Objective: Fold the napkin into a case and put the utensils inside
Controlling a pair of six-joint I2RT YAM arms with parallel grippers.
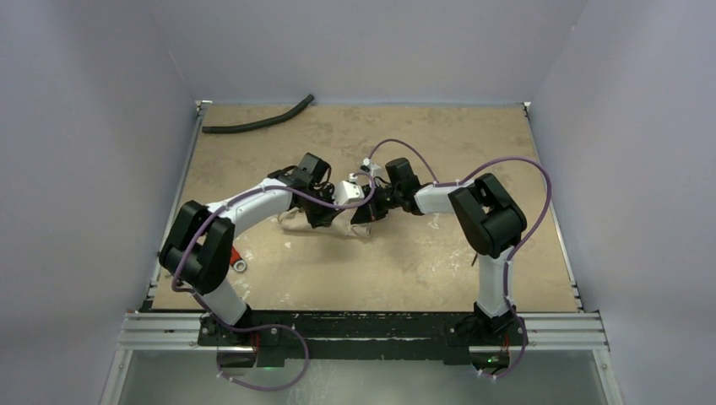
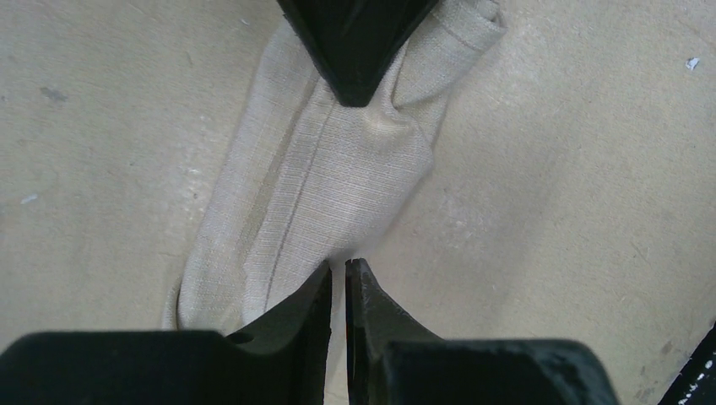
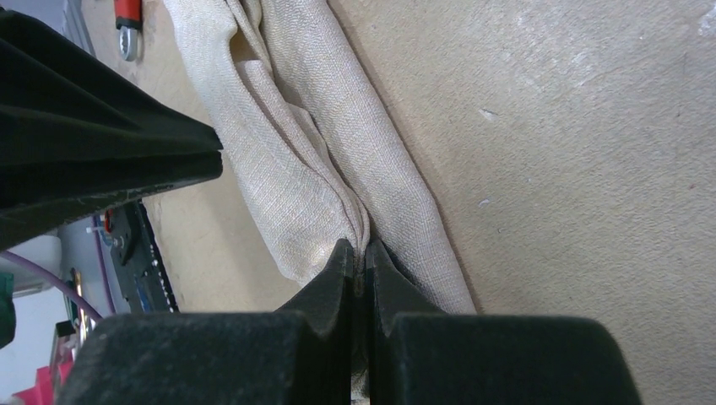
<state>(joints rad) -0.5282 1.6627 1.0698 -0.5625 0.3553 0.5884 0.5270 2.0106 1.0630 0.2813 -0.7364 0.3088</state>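
Observation:
The beige napkin (image 2: 338, 169) lies bunched into a long narrow roll on the tabletop, mostly hidden under both grippers in the top view. My left gripper (image 2: 346, 263) is closed to a thin slit at the cloth's near edge, with pale fabric in the slit. My right gripper (image 3: 359, 249) is shut on a gathered fold of the napkin (image 3: 287, 169) and shows as a black wedge at the top of the left wrist view. The two grippers meet tip to tip at mid-table, left (image 1: 323, 218) and right (image 1: 368, 215). The utensils are out of view.
A long black curved hose (image 1: 253, 125) lies at the table's far left edge. A small red-and-silver object (image 1: 239, 262) sits beside the left arm's elbow and also shows in the right wrist view (image 3: 127, 18). Purple cables loop over both arms.

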